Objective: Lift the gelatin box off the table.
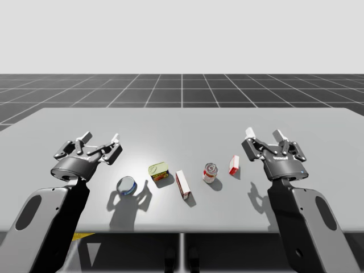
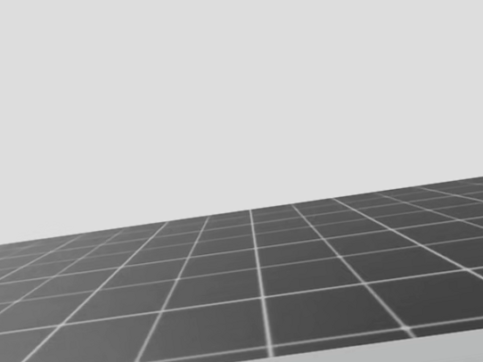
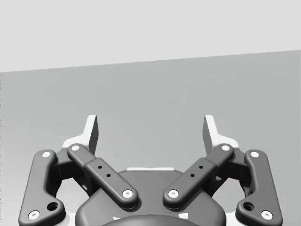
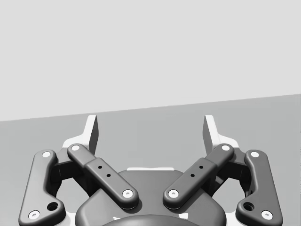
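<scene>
While my left hand and right hand hang spread, a small red-and-white rectangular box stands on the matte grey desk; eight o'clock from the right hand.

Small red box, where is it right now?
In the high view the small red box stands on the table, between the red and white can and my right gripper.

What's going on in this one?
Nothing is being handled yet. My left gripper and right gripper both hover open over the table, touching nothing. Between them, all resting on the table, are a round silver tin, a green can, a long red box, a red can and a small red box, which is nearest my right gripper.
</scene>
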Available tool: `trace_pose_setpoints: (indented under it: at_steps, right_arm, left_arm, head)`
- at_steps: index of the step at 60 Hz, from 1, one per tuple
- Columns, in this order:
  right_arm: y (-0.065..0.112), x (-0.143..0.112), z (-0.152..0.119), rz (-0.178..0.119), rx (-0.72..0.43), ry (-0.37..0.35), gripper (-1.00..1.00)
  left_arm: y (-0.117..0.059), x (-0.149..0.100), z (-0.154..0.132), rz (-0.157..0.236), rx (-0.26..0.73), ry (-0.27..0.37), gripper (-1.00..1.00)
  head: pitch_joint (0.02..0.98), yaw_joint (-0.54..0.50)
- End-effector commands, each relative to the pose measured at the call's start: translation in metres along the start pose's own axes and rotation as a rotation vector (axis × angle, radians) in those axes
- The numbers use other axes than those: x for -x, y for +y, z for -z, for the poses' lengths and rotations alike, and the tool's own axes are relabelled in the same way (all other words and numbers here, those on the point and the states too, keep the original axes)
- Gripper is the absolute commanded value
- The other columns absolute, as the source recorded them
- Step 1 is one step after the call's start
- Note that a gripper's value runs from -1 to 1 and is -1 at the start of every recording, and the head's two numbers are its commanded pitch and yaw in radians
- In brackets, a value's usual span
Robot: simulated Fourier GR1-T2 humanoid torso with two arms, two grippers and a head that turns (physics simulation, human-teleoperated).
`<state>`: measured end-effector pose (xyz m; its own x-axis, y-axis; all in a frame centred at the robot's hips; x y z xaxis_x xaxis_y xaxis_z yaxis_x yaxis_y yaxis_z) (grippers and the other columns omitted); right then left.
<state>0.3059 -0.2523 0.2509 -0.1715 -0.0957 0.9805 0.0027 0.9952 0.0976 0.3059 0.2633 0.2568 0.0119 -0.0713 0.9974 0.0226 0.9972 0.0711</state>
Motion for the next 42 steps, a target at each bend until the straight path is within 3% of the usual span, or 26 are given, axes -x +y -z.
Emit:
trace_pose_setpoints:
  at_steps: [1,15,32,42]
  right_arm:
    - [0.0014,-0.0010,-0.0016,0.022,0.014,-0.016,-1.00]
    - [0.0017,-0.0018,-0.0011,0.019,-0.040,0.018,-1.00]
    - [0.0012,-0.0022,0.0001,0.012,-0.033,0.026,-1.00]
    - [0.0013,-0.0024,0.0009,0.005,-0.033,0.023,-1.00]
  left_arm:
    - [0.0011,0.0000,0.0003,0.007,-0.007,-0.003,-1.00]
    - [0.0015,0.0001,-0.0001,0.010,-0.011,-0.004,-1.00]
    - [0.0024,0.0008,0.0006,0.017,-0.015,-0.001,-1.00]
    - [0.0023,0.0009,0.0015,0.020,-0.012,0.002,-1.00]
  head:
    - [0.074,0.01]
    - [0.131,0.01]
    - [0.424,0.01]
    - [0.546,-0.04]
